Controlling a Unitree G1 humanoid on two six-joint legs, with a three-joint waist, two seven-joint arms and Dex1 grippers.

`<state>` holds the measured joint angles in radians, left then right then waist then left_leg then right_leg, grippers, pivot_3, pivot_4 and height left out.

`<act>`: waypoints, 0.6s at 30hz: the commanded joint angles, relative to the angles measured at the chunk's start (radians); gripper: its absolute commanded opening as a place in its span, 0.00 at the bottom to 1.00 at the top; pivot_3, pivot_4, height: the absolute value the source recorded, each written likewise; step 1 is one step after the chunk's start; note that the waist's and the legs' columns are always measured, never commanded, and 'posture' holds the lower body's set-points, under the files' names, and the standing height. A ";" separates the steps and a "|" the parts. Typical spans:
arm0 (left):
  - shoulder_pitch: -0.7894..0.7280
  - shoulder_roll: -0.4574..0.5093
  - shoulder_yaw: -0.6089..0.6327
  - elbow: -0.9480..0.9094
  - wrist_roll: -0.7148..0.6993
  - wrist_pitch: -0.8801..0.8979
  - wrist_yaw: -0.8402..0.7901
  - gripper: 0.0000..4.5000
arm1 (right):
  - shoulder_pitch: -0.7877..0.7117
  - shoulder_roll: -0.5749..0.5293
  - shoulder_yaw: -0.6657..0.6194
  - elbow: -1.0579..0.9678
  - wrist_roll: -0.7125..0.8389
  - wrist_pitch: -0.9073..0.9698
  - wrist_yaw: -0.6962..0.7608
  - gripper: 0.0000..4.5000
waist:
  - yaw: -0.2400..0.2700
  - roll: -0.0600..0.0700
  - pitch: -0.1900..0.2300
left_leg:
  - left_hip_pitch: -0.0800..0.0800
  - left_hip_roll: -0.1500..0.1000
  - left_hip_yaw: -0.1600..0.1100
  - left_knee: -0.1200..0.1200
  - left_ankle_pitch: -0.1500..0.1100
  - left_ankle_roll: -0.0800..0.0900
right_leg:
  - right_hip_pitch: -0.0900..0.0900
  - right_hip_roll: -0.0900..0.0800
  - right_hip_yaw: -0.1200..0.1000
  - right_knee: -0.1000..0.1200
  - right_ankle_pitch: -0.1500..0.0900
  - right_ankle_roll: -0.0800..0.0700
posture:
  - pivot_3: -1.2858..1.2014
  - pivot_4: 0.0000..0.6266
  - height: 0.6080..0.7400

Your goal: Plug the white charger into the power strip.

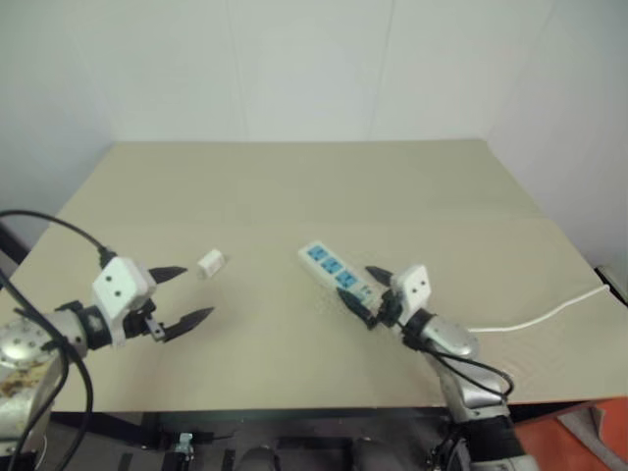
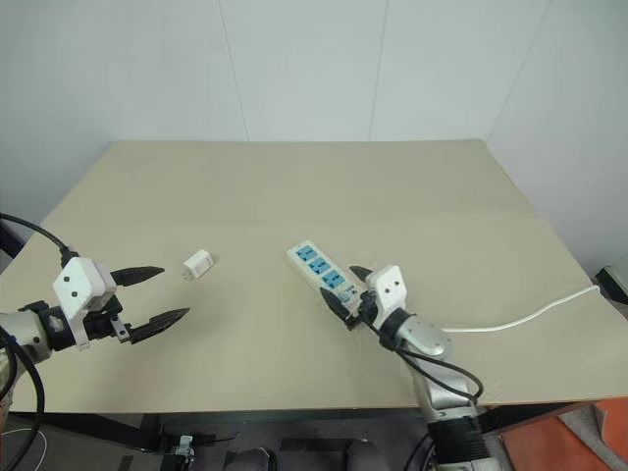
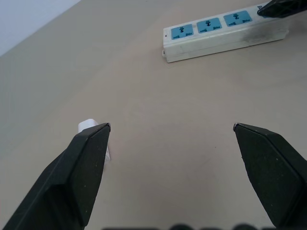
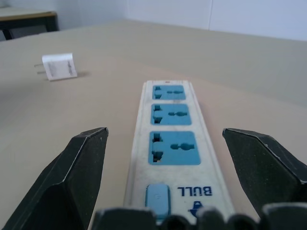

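Left gripper (image 2: 152, 295) hovers with fingers spread, the white charger (image 2: 197, 264) lying at its one o'clock on the table (image 2: 294, 186), untouched. Well to the right, the power strip (image 2: 321, 272) lies diagonally; the right gripper (image 2: 348, 290) straddles its switch end, fingers apart. Unpinned, the strip may skid during insertion.

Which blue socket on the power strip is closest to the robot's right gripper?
The end socket right next to the strip's switch. It sits between the open fingers of the right gripper; the other two sockets lie farther along the power strip, toward the white charger.
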<state>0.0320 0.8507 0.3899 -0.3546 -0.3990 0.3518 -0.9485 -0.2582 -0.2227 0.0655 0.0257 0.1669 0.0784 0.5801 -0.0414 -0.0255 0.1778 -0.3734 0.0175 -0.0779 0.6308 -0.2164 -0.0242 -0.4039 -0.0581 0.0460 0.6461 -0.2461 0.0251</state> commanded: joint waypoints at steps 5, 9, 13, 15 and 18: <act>-0.013 0.015 0.011 -0.014 -0.012 -0.009 -0.002 1.00 | -0.048 0.025 0.022 0.114 -0.055 -0.072 -0.045 1.00 | -0.004 0.000 0.000 | 0.001 0.001 0.000 -0.001 0.000 0.000 | 0.000 0.001 0.000 0.000 0.000 0.000 | 0.52 0.24 1.00; -0.011 0.014 0.011 -0.017 -0.012 -0.007 -0.001 1.00 | -0.054 0.028 0.036 0.173 -0.061 -0.091 -0.030 1.00 | -0.008 -0.001 -0.001 | 0.001 0.001 0.000 -0.001 0.000 0.000 | 0.000 0.001 0.000 0.000 0.000 0.000 | 0.52 0.24 1.00; -0.011 0.015 0.011 -0.018 -0.013 -0.007 -0.002 1.00 | -0.049 0.013 0.056 0.187 -0.048 -0.081 0.034 1.00 | -0.007 -0.003 -0.002 | 0.004 0.001 0.000 -0.001 0.000 0.000 | 0.002 0.001 0.000 0.000 0.000 0.000 | 0.52 0.24 1.00; -0.012 0.016 0.013 -0.019 -0.013 -0.006 -0.003 1.00 | -0.045 0.003 0.065 0.177 -0.046 -0.070 0.060 1.00 | -0.007 -0.003 -0.002 | 0.004 0.001 0.000 -0.001 0.000 0.000 | 0.002 0.001 0.000 0.000 0.000 0.000 | 0.52 0.24 1.00; -0.011 0.017 0.014 -0.021 -0.014 -0.006 -0.002 1.00 | -0.044 -0.003 0.061 0.169 -0.044 -0.070 0.066 1.00 | -0.006 -0.003 -0.002 | 0.003 0.001 0.000 -0.001 0.000 0.000 | 0.002 0.001 0.000 0.000 0.000 0.000 | 0.52 0.24 1.00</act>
<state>0.0312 0.8508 0.3898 -0.3541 -0.3989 0.3522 -0.9518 -0.3046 -0.2246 0.1167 0.2055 0.1138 -0.0020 0.6335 -0.0479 -0.0287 0.1757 -0.3701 0.0188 -0.0776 0.6293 -0.2164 -0.0242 -0.4026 -0.0567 0.0466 0.6462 -0.2461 0.0249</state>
